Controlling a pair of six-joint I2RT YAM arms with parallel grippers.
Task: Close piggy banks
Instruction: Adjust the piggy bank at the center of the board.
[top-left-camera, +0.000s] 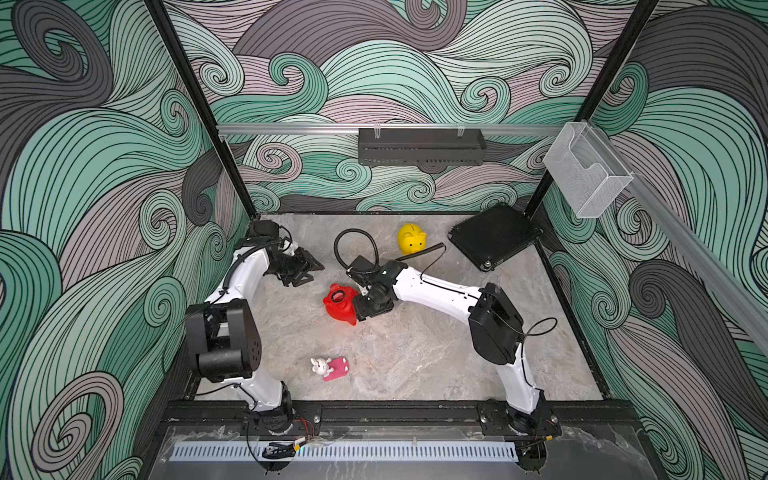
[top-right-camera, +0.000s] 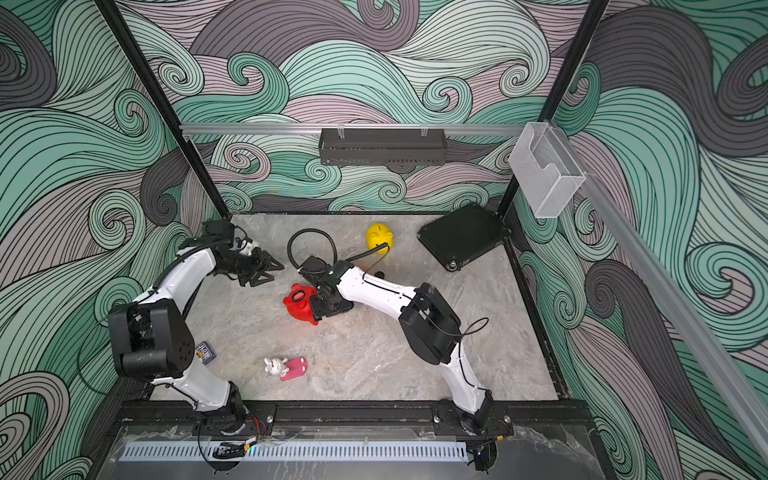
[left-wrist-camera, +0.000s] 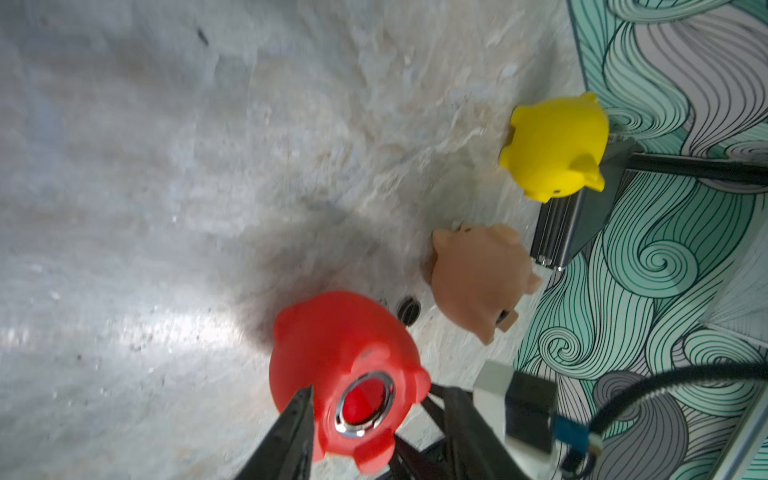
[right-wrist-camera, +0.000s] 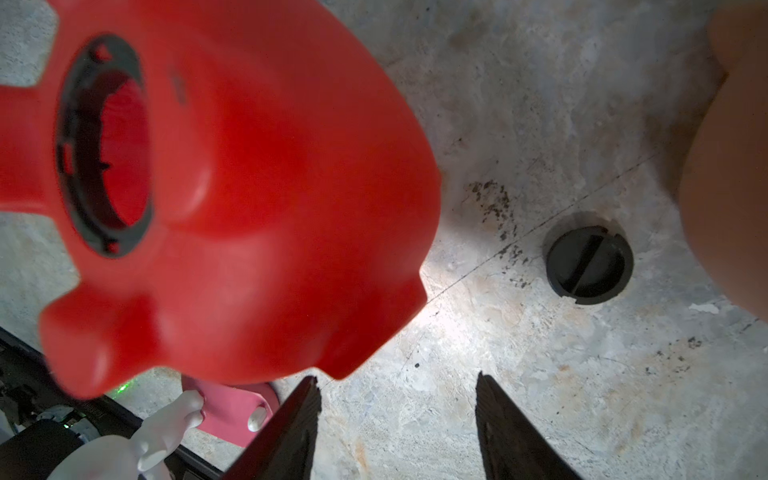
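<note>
The red piggy bank (top-left-camera: 340, 302) lies tipped over mid-table, its round belly hole facing up and uncovered. A black round cap (right-wrist-camera: 590, 262) lies flat on the table beside it. My right gripper (right-wrist-camera: 397, 380) is open right next to the red pig, with only bare table between its fingers. My left gripper (top-left-camera: 318, 273) is open and empty, a short way to the pig's back left. The yellow piggy bank (top-left-camera: 412, 239) stands at the back. The peach-pink piggy bank (left-wrist-camera: 478, 278) stands between the two; in both top views the right arm hides it.
A white bunny toy with a pink flat piece (top-left-camera: 330, 368) lies near the front. A black flat plate (top-left-camera: 494, 237) fills the back right corner. A small patterned card (top-right-camera: 206, 352) lies by the left arm's elbow. A black cable loop (top-left-camera: 353, 245) arches over the right wrist.
</note>
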